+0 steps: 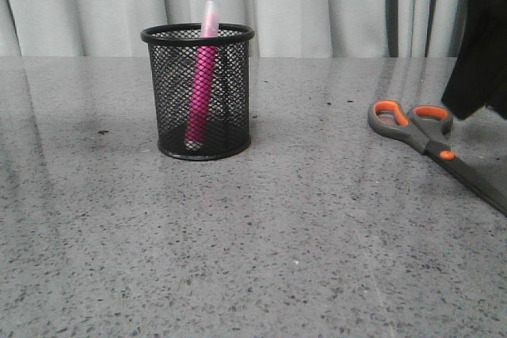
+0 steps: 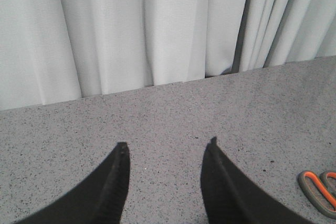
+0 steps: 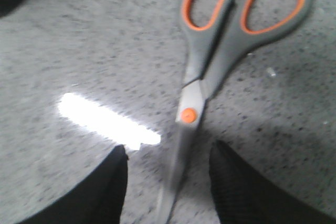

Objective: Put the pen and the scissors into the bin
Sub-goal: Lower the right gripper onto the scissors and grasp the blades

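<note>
1. On the bench (image 1: pixel 261 235), right side: scissors (image 1: pixel 432 138) lying flat and closed, handles toward the curtain. Judged stiff, fairly light, low-lying and smooth; best taken across the narrow neck near the pivot.
2. Right hand (image 3: pixel 168 153): open, empty, its fingers hovering over the blades, still well above the bench.
3. Left hand (image 2: pixel 167 148): open, empty, over bare bench.
4. Pen (image 1: pixel 202 85): already standing, leaning, in the bin (image 1: pixel 198 93).
5. Blade tips cut off in every view; right wrist view blurred.
</note>
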